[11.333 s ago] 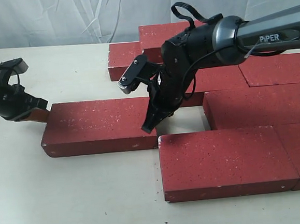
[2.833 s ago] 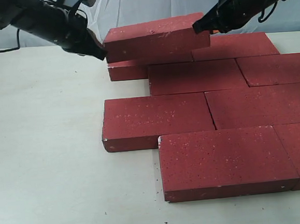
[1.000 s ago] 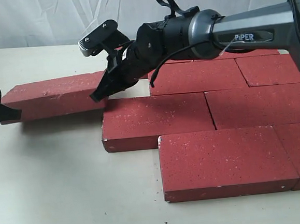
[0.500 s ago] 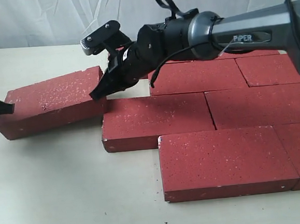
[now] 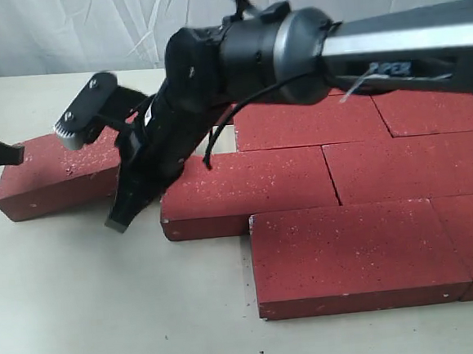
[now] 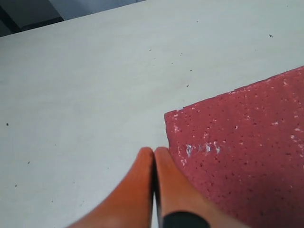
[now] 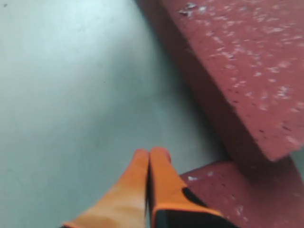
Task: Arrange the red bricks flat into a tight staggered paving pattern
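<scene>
One loose red brick lies on the table left of the paved group, its right end hidden behind my right arm. My right gripper reaches across, shut and empty, with its tip raised over the table in front of the gap between that brick and the nearest paved brick. The right wrist view shows the shut fingers beside both bricks. My left gripper is shut and empty at the loose brick's left end. In the left wrist view the fingertips sit right by the brick's corner.
Several red bricks lie flat and tight to the right: a front one, a middle row and back rows. Bare cream table stretches across the front left. A white curtain hangs behind.
The loose brick's right end has stayed where it was. My right gripper has left that end and swung up and to the left. The left gripper has also risen.
</scene>
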`<state>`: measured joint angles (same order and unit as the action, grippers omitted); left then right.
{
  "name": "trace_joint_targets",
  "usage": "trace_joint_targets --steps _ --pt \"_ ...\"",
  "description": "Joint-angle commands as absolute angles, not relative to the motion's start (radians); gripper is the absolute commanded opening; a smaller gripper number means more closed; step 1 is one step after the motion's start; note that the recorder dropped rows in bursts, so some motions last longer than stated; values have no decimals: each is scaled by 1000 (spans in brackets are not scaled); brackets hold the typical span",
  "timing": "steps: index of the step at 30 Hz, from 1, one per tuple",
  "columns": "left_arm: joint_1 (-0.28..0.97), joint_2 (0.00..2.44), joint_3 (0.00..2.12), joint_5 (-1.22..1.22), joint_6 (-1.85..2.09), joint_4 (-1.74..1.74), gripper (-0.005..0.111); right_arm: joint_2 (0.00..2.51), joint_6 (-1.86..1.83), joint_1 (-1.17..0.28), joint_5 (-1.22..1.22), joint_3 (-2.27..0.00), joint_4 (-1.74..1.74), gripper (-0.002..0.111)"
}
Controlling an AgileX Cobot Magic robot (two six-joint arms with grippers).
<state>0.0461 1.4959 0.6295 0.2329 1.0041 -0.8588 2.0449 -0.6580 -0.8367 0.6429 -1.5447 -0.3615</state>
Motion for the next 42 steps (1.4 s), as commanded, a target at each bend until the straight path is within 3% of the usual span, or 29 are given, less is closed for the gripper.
trace_joint_targets --steps 1,11,22,27,31,37,39,42 --pt "50 1490 628 225 987 -853 0 2127 -654 -850 606 -1622 -341 -1" --pt "50 1490 628 232 976 -836 0 2258 -609 -850 580 -1798 -343 -1" --pt "50 1490 628 234 974 -834 0 2295 -538 -850 316 -1801 -354 -1" --pt "50 1490 628 236 970 -834 0 2265 -538 -848 466 -1801 -342 -1" --pt "50 1490 628 299 967 -833 0 2168 -492 -835 753 -1798 -216 -1" --pt "50 1540 628 338 941 -805 0 2000 -488 -739 707 -1548 -211 -1" --pt "50 1589 628 473 890 -800 0 1978 -536 -739 707 -1464 -211 -1" --pt "-25 1642 660 466 862 -790 0 1945 -565 -739 704 -1414 -148 -1"
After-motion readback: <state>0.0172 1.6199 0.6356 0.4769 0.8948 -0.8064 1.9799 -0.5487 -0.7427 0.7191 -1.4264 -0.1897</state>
